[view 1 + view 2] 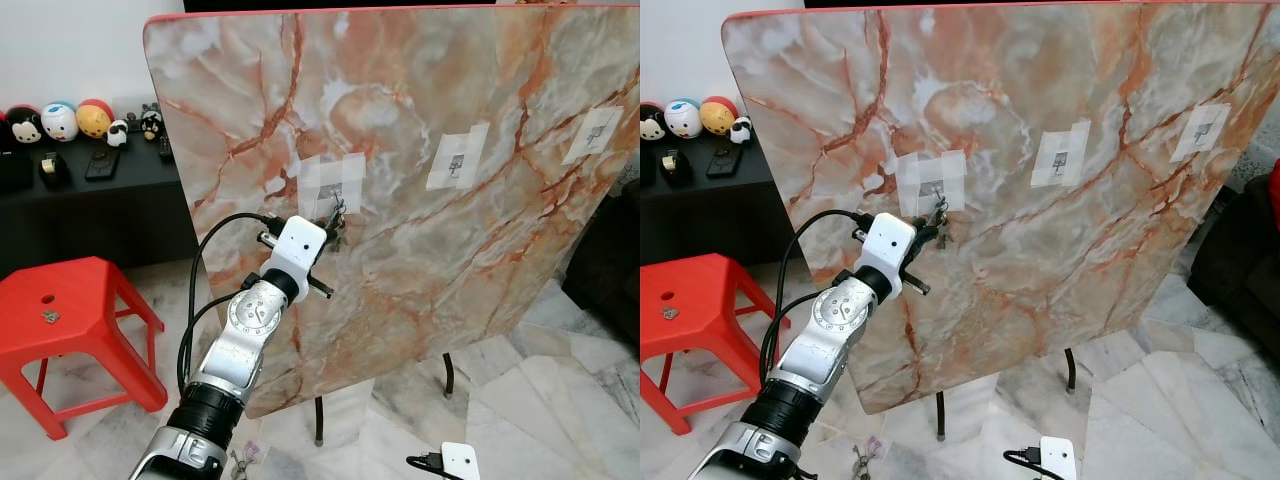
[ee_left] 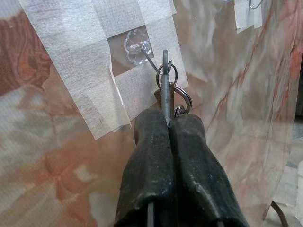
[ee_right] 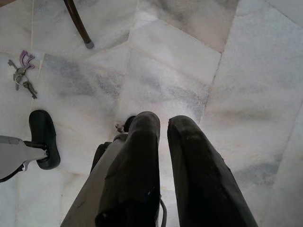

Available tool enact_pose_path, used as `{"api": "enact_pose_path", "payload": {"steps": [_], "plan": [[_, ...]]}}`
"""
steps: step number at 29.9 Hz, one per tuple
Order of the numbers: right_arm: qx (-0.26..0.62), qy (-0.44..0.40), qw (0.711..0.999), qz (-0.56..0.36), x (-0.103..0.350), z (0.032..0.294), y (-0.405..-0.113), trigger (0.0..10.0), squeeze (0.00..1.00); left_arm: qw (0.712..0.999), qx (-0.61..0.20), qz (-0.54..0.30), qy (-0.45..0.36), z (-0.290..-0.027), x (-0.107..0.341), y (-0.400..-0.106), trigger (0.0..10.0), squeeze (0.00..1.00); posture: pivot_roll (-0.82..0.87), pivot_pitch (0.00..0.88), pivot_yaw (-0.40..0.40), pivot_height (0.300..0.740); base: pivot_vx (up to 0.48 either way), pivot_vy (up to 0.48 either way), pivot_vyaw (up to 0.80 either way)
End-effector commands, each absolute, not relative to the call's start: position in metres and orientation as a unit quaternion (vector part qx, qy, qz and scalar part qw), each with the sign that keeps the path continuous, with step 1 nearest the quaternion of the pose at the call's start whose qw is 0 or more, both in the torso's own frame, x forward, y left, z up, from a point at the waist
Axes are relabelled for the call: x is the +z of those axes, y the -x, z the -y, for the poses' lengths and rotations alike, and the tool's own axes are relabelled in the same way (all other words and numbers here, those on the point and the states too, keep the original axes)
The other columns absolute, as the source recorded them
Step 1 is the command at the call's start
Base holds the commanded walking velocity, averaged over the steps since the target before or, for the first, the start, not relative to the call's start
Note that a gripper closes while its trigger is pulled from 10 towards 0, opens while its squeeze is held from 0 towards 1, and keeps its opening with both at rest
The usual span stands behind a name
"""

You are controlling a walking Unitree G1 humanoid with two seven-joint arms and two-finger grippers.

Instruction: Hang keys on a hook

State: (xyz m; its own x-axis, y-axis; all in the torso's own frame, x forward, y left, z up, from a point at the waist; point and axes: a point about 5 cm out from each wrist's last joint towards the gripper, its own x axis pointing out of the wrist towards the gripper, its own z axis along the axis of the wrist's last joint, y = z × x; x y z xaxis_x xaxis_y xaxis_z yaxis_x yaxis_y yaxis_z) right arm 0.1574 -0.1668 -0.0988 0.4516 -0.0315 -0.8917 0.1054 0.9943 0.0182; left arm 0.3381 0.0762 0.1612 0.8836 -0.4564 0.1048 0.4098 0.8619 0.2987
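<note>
Marble board (image 1: 420, 200) stands upright before me. My left claw (image 2: 168, 124) clenches the keys (image 2: 166, 90); their ring meets the hook (image 2: 142, 49). Release remains. Right claw (image 3: 163, 124) hangs slightly parted, empty.

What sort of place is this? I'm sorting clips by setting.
Likely a home living room: marble-tiled floor, a red plastic stool and a dark sideboard with toy figures, beside an upended marble-pattern tabletop.

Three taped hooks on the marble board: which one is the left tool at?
The leftmost hook, clear plastic. The left tool, shut on the keys, holds their ring at its wire; the middle hook and right hook are bare.
</note>
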Motion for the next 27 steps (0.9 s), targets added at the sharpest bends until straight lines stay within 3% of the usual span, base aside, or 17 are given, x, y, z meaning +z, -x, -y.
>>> {"api": "enact_pose_path", "payload": {"steps": [1, 13, 14, 15, 17, 23, 27], "plan": [[-0.043, -0.036, 0.851, -0.523, -0.0985, 0.1688, -0.1580, 10.0, 0.00, 0.958, -0.235, 0.076, -0.143, -0.0723, 0.1595, -0.3390, 10.0, 0.00, 0.07, 0.000, -0.076, 0.740, 0.000, 0.000, 0.00], [-0.043, -0.037, 0.851, -0.522, -0.0984, 0.1687, -0.1582, 10.0, 0.00, 0.958, -0.233, 0.067, -0.155, -0.0735, 0.1551, -0.3394, 10.0, 0.00, 0.07, 0.000, -0.076, 0.740, 0.000, 0.000, 0.00], [-0.043, -0.036, 0.851, -0.522, -0.0984, 0.1687, -0.1582, 10.0, 0.00, 0.957, -0.234, 0.066, -0.156, -0.0735, 0.1549, -0.3394, 10.0, 0.13, 0.07, 0.000, -0.076, 0.740, 0.000, 0.000, 0.00], [-0.043, -0.036, 0.851, -0.522, -0.0984, 0.1687, -0.1583, 10.0, 0.00, 0.957, -0.234, 0.066, -0.156, -0.0734, 0.1549, -0.3395, 10.0, 0.13, 0.07, 0.000, -0.076, 0.740, 0.000, 0.000, 0.00], [-0.043, -0.037, 0.851, -0.522, -0.0984, 0.1686, -0.1583, 10.0, 0.00, 0.958, -0.234, 0.064, -0.155, -0.0734, 0.1543, -0.3396, 10.0, 0.64, 0.06, 0.000, -0.074, 0.740, 0.000, 0.000, 0.00], [-0.044, -0.037, 0.851, -0.522, -0.0985, 0.1687, -0.1581, 10.0, 0.00, 0.957, -0.238, 0.062, -0.155, -0.0720, 0.1536, -0.3392, 10.0, 0.67, 0.06, 0.000, -0.074, 0.740, 0.000, 0.000, 0.00], [-0.043, -0.037, 0.851, -0.523, -0.0984, 0.1688, -0.1582, 10.0, 0.00, 0.956, -0.240, 0.060, -0.155, -0.0721, 0.1522, -0.3386, 10.0, 0.80, 0.06, 0.000, -0.075, 0.740, 0.000, 0.000, 0.00]]}}
